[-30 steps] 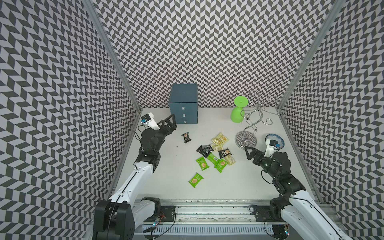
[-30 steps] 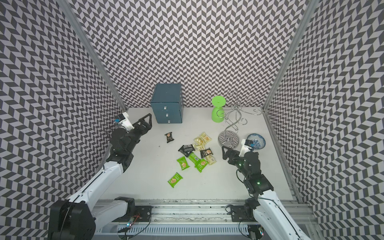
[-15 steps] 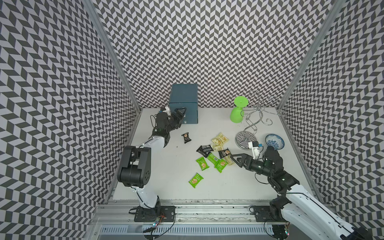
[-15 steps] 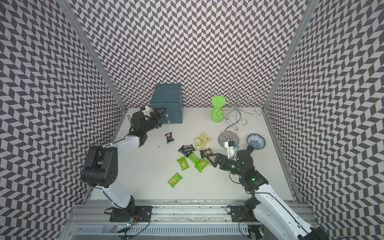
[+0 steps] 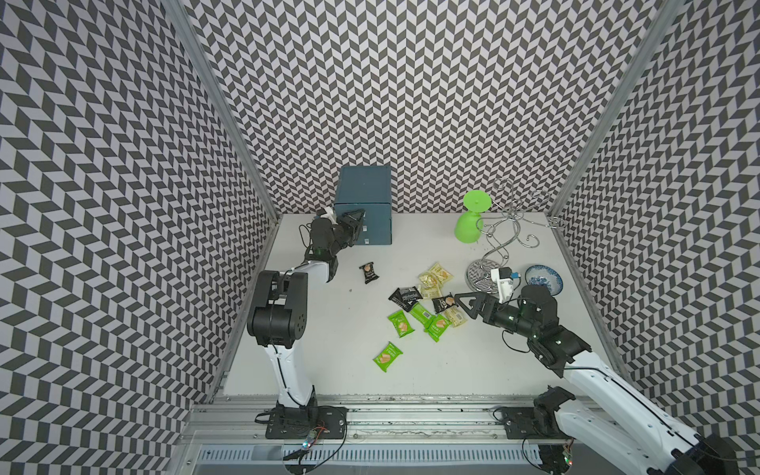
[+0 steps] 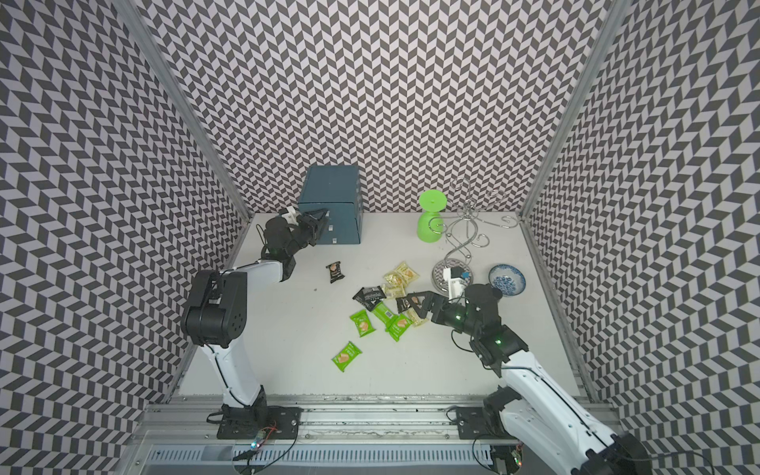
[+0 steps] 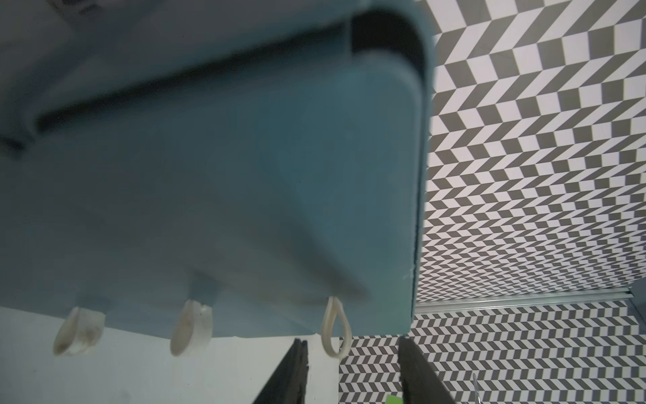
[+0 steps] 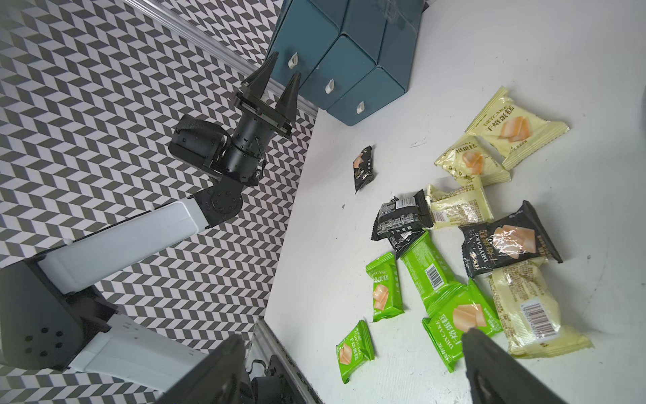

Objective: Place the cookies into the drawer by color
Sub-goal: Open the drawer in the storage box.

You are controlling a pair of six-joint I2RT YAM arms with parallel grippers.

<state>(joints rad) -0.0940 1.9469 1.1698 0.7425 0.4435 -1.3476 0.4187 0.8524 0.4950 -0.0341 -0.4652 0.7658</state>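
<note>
The drawer (image 5: 364, 185) is standing at the rear of the table (image 5: 329, 370), against the patterned back wall and on the left arm's side, with its three stacked fronts facing forward. The left gripper (image 5: 360, 222) is reaching level with the uppermost front. In the left wrist view its fingers (image 7: 293, 367) are standing apart, and the top pull tab (image 7: 336, 328), a pale loop, is hanging in the gap between them. The fingers are released and are not pinching the tab. The right wrist view is showing the same arrangement, with the tab (image 8: 293, 61) lying between the two dark fingertips. The cookies (image 5: 423, 306) are lying on the table in a loose cluster right of centre, well apart from the drawer. Pale yellow packets (image 8: 503, 129) are occupying the far side of the cluster, black ones are lying in the middle, and green ones are lying on the near side, several overlapping. One black packet (image 5: 369, 272) is lying alone between the cluster and the drawer. One green packet (image 5: 387, 356) is lying apart on the near side. The right gripper (image 5: 462, 305) is hovering over the right edge of the cluster with its fingers spread wide and nothing between them. Behind it, an inverted green cup (image 5: 473, 218), a wire stand (image 5: 506, 230) and a blue patterned bowl (image 5: 543, 279) are standing on the right side.
</note>
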